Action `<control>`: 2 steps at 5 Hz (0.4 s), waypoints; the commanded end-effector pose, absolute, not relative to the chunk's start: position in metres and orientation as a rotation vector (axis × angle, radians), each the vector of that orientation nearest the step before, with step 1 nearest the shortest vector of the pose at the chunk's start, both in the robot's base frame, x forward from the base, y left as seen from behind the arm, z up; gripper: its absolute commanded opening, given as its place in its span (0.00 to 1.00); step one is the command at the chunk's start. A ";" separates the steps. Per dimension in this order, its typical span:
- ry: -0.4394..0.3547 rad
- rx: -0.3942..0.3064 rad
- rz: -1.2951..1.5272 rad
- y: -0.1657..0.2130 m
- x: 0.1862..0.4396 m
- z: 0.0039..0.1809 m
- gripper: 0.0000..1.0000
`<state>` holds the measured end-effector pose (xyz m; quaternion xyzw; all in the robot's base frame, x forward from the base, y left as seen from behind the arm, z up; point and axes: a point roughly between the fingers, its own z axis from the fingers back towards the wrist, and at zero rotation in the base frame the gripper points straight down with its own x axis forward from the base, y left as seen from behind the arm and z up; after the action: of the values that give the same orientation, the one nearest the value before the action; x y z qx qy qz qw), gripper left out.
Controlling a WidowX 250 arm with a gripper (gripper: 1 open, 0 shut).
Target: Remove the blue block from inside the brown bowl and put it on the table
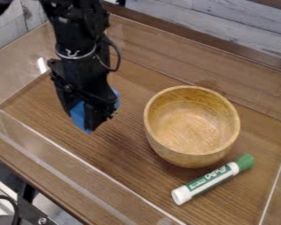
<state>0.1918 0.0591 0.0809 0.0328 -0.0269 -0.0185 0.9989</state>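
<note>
One blue block (84, 116) is held in the gripper (87, 112), whose jaws are closed on it. The block is partly hidden by the dark fingers, and its blue faces are seen between and just below them. It is held over the left part of the table (119, 156) in the view, well apart from the bowl (192, 127); whether the wood is touched by it cannot be told. The gripper is carried by a black arm (80, 26), which is reached in from the top left of the view.

The bowl is set upright on the right half of the table, and nothing is held inside it. Below and to the right of the bowl, near its rim, a green-and-white marker (211, 181) is laid on its side, its green cap pointed toward the upper right. By the bottom left corner, a black cable (7, 200) is seen in a curve.
</note>
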 end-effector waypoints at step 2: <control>-0.086 0.069 -0.033 0.064 0.196 0.077 0.00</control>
<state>0.1904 0.0603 0.0697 0.0292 -0.0267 -0.0215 0.9990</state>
